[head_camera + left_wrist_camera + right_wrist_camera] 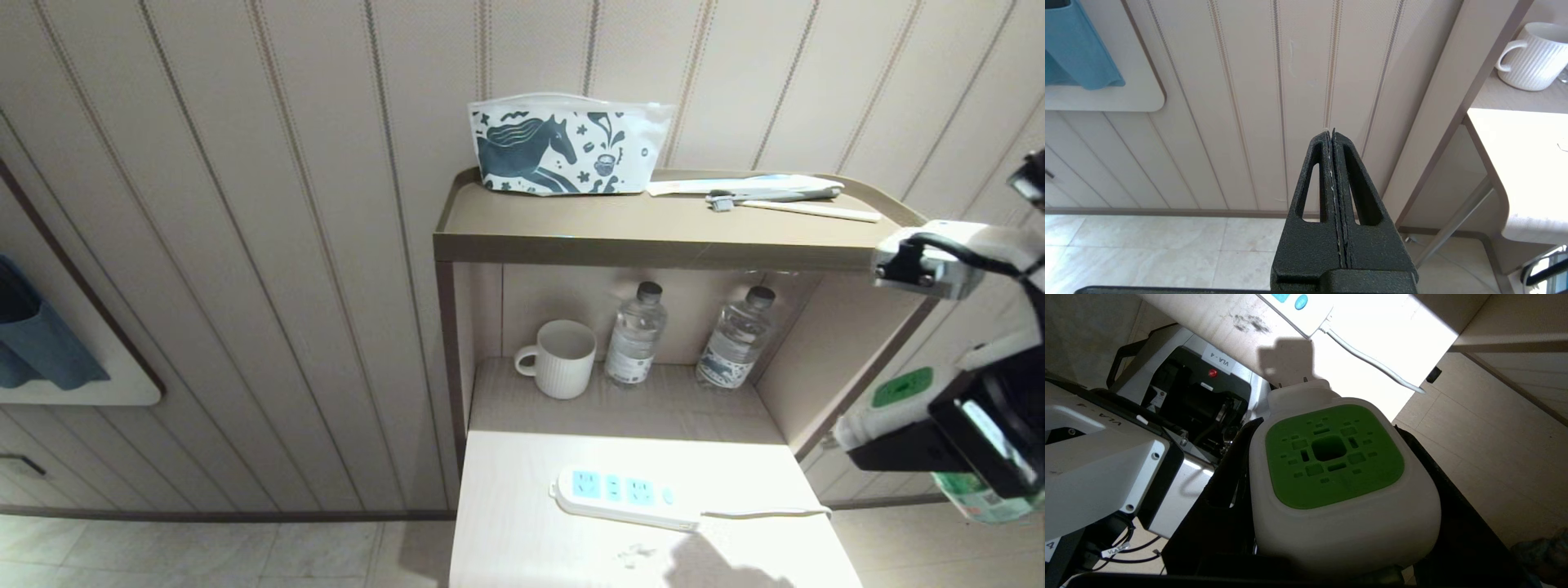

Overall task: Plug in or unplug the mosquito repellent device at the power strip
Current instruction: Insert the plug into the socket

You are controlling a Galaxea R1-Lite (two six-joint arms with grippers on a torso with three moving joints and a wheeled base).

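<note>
Panelled wall behind a low wooden stand; mug and two water bottles on its shelf, horse-print pouch on top. Power strip lies on the pale lower tabletop, cord trailing toward the robot's right, all sockets unoccupied

Right gripper is clamped across the white body of the mosquito repellent device, green patch facing the wrist camera, prongs pointing roughly toward the strip. In the head view the device hangs off the right edge of the table, well apart from the strip, green bottle below it

Looks like the carry-in phase of plugging in. Next move needs the prongs swung over a socket face, aligned with the slots, then pressed straight down; the strip is loose so it may skid

Right arm reaches in from the right, forearm raised, wrist angled down-left. Left gripper parked off to the side facing the wall, jaws pressed together, nothing held
</note>
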